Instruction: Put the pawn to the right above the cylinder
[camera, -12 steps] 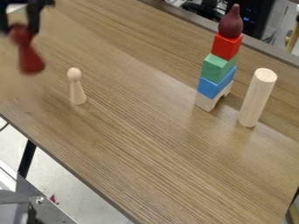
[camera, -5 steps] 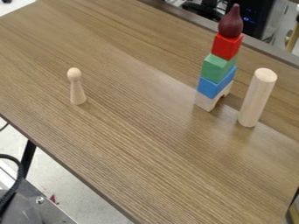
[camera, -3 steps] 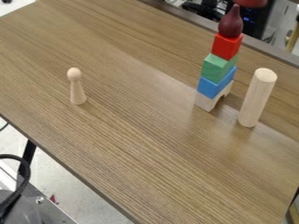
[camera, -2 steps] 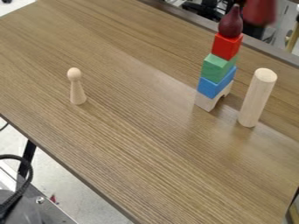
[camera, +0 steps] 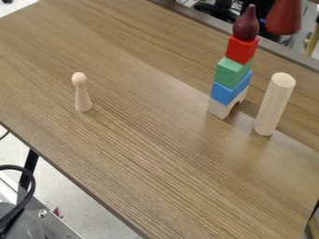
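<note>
Red pawn (camera: 284, 18) lower, top cut off

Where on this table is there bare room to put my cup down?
The wide stretch between the pale pawn and the stacked blocks is bare, as is the area in front of them. It's crowded at the right, where the stack and wooden cylinder stand close, with the red pawn hanging beyond.
</note>
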`<state>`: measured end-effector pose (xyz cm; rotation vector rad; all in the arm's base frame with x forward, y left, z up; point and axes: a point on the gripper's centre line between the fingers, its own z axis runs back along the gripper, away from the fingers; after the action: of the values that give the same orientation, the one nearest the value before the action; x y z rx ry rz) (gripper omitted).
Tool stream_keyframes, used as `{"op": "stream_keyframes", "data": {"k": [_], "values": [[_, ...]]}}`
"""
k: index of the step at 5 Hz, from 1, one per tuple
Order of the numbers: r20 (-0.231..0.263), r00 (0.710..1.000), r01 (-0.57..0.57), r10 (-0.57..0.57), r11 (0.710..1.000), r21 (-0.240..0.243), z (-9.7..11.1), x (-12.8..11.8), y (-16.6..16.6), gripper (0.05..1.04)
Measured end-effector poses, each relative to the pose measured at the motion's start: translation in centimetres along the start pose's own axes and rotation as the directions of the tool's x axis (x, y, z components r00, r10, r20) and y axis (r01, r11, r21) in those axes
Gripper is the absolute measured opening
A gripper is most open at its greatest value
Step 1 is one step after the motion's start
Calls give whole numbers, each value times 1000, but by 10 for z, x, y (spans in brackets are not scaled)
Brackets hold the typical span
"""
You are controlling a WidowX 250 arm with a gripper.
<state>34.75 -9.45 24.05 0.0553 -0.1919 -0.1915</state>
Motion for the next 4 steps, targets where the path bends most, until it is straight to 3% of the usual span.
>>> {"op": "stream_keyframes", "data": {"k": [4], "values": [[-6,999,45,-45,999,-1,-30,-2,-23,538]]}}
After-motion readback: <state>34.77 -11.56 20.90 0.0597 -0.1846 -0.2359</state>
